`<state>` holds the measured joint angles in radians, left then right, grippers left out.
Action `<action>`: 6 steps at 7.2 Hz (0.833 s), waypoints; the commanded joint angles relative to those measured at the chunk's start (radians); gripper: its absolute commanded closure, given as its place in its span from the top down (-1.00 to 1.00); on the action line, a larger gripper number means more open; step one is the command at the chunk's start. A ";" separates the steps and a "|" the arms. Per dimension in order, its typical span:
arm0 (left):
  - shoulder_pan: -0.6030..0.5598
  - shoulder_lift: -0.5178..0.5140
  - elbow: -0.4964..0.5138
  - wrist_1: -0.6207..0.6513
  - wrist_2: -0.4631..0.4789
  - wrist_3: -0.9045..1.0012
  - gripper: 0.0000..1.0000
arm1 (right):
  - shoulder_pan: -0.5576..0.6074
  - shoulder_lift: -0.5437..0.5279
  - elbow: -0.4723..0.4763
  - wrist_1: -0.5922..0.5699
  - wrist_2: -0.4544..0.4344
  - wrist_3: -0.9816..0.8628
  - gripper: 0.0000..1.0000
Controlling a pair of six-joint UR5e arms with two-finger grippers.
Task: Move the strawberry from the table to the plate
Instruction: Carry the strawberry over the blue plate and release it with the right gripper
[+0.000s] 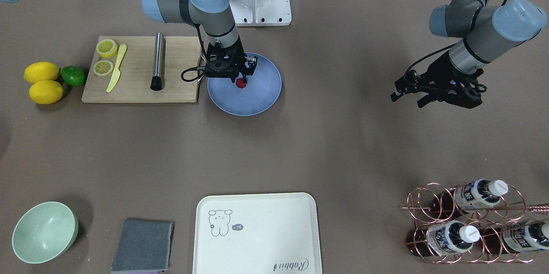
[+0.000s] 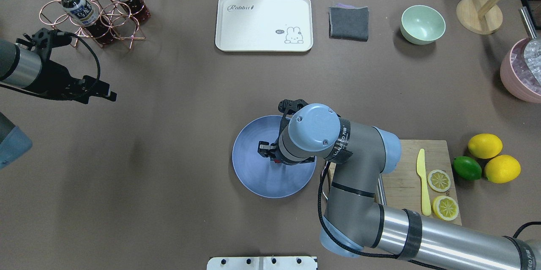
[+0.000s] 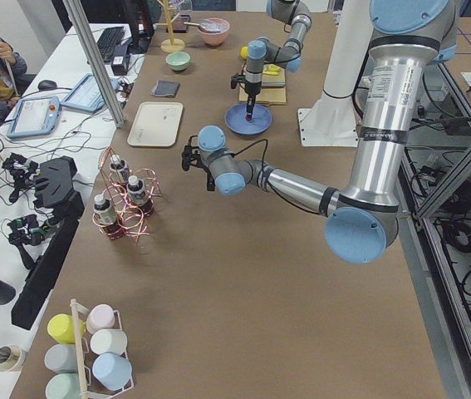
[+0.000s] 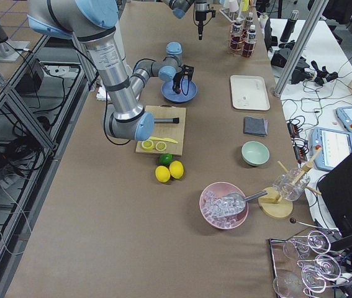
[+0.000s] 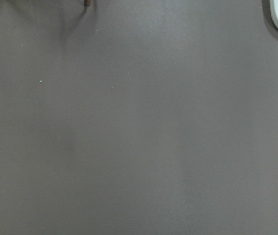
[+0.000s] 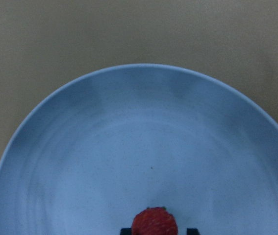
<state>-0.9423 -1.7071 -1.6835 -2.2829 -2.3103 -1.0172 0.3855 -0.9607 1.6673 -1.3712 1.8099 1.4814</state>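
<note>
The strawberry (image 1: 241, 83), small and dark red, is low over the middle of the blue-grey plate (image 1: 261, 94), between the fingertips of my right gripper (image 1: 241, 80). That gripper points straight down and is opening around the berry. In the right wrist view the strawberry (image 6: 154, 223) shows at the bottom edge between two dark fingertips, above the plate (image 6: 143, 147). From overhead the right wrist hides most of the berry (image 2: 277, 161). My left gripper (image 1: 405, 99) hovers open over bare table (image 1: 343, 137), far from the plate, holding nothing.
A wooden cutting board (image 1: 137, 89) with lemon slices, a yellow knife and a metal handle touches the plate's side. Two lemons (image 1: 43, 83) and a lime (image 1: 73, 75) lie beyond it. A cream tray (image 1: 257, 231), green bowl (image 1: 45, 231), grey cloth (image 1: 143, 244) and bottle rack (image 1: 472, 222) line the far edge.
</note>
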 commanded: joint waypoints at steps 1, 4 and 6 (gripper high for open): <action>-0.010 0.003 -0.002 0.002 -0.014 0.000 0.94 | 0.030 -0.012 0.034 -0.003 0.006 -0.006 1.00; -0.166 0.038 -0.004 0.086 -0.050 0.237 0.94 | 0.401 -0.284 0.233 -0.028 0.286 -0.275 1.00; -0.301 0.075 -0.002 0.204 -0.107 0.464 0.94 | 0.635 -0.480 0.217 -0.029 0.426 -0.706 1.00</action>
<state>-1.1598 -1.6499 -1.6863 -2.1544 -2.3846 -0.6871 0.8681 -1.3141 1.8858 -1.3977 2.1471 1.0446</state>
